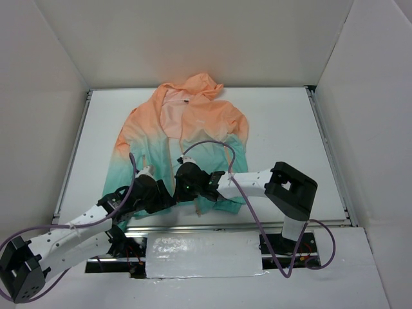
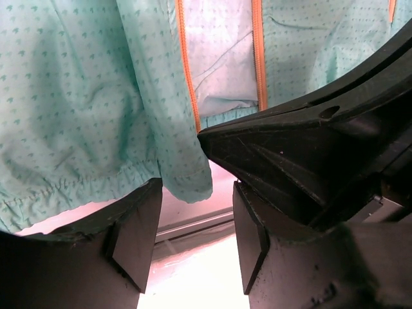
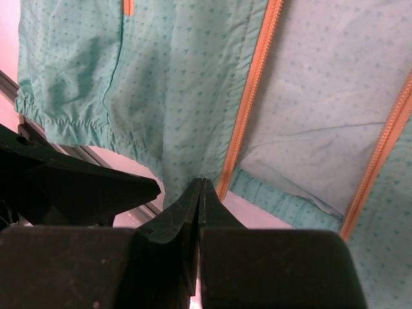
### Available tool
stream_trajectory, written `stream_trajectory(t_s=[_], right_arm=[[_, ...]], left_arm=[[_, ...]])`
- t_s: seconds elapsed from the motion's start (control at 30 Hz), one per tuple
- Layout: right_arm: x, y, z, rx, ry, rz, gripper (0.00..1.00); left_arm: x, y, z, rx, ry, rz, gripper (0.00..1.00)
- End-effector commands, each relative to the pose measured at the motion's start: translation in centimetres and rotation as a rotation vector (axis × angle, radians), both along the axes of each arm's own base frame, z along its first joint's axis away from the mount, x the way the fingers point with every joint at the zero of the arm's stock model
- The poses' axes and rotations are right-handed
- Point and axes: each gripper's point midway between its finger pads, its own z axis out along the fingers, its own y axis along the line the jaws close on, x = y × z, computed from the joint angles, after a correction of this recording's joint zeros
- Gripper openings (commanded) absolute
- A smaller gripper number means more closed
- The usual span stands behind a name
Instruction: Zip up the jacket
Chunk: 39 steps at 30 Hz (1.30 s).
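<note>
The jacket [image 1: 183,129], peach fading to teal, lies unzipped; left gripper [image 2: 196,212] stands half-open and empty, right gripper [image 3: 201,185] shut tight at its hem.

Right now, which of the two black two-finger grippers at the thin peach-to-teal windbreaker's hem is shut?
The right gripper: closed flat, no gap, beside the orange zipper. The left gripper stands open with a clear gap.
</note>
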Motion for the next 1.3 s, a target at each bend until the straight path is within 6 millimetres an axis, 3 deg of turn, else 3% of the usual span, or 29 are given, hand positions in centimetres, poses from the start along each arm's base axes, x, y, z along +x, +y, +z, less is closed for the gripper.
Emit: stream_trajectory(t_s=[0.0, 0.23, 0.47, 0.67, 0.93, 1.0, 1.1, 1.17, 1.27], right_arm=[[-0.1, 0.8, 0.9, 0.05, -0.016, 0.018, 0.0], [-0.1, 0.9, 1.0, 0.052, -0.018, 0.019, 0.0], [-0.2, 1.1, 1.1, 0.061, -0.014, 0.026, 0.0], [-0.1, 1.1, 1.3, 0.063, -0.016, 0.021, 0.0], [-0.1, 1.0, 1.3, 0.071, -0.011, 0.026, 0.0], [0.3, 0.5, 1.4, 0.097, 0.013, 0.022, 0.0], [1.5, -1.0, 2.0, 0.16, 0.025, -0.01, 0.09], [1.3, -1.8, 2.5, 0.205, 0.014, 0.013, 0.24], [1.0, -1.9, 3.0, 0.217, -0.008, 0.064, 0.32]], left_arm=[[0.7, -1.0, 1.1, -0.04, -0.031, -0.006, 0.6], [0.5, -0.8, 0.2, -0.024, -0.013, -0.006, 0.47], [0.5, -0.4, -0.6, -0.011, -0.012, 0.003, 0.46], [0.2, -0.1, -1.7, 0.018, 0.007, 0.0, 0.34], [0.2, 0.3, -1.9, 0.042, 0.007, 0.003, 0.0], [0.3, 0.5, -1.7, 0.049, 0.001, 0.011, 0.0], [0.3, 0.7, -1.3, 0.039, -0.015, 0.017, 0.0], [0.5, 0.4, -0.8, 0.008, -0.037, 0.017, 0.0], [0.7, 0.2, -0.2, -0.034, -0.058, 0.035, 0.0]])
